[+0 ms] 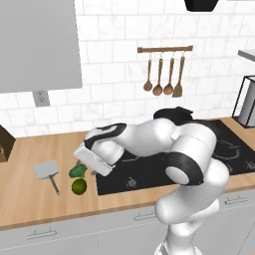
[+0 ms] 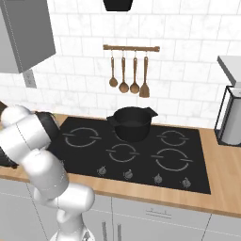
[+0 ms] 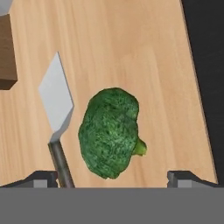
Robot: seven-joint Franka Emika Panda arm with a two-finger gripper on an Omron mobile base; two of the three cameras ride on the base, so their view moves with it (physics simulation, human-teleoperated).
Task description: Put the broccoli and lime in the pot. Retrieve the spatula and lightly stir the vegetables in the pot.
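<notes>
The dark-green bumpy broccoli (image 3: 110,131) lies on the wooden counter, directly under my gripper (image 3: 113,177). The gripper is open, one fingertip on each side of the floret and nothing held. In the left base view my white hand (image 1: 93,160) hovers just above the broccoli (image 1: 77,171). The round lime (image 1: 79,186) sits right in front of it. The spatula (image 1: 46,170) lies to their left, its grey blade (image 3: 56,94) close beside the floret. The black pot (image 2: 132,123) stands on the back of the cooktop, well to the right.
The black cooktop (image 2: 141,155) borders the counter on the right. Wooden spoons and a turner hang on a wall rail (image 2: 129,70). A brown wooden block (image 1: 4,144) sits at the counter's far left. A wire-framed grey appliance (image 2: 230,117) stands at the far right.
</notes>
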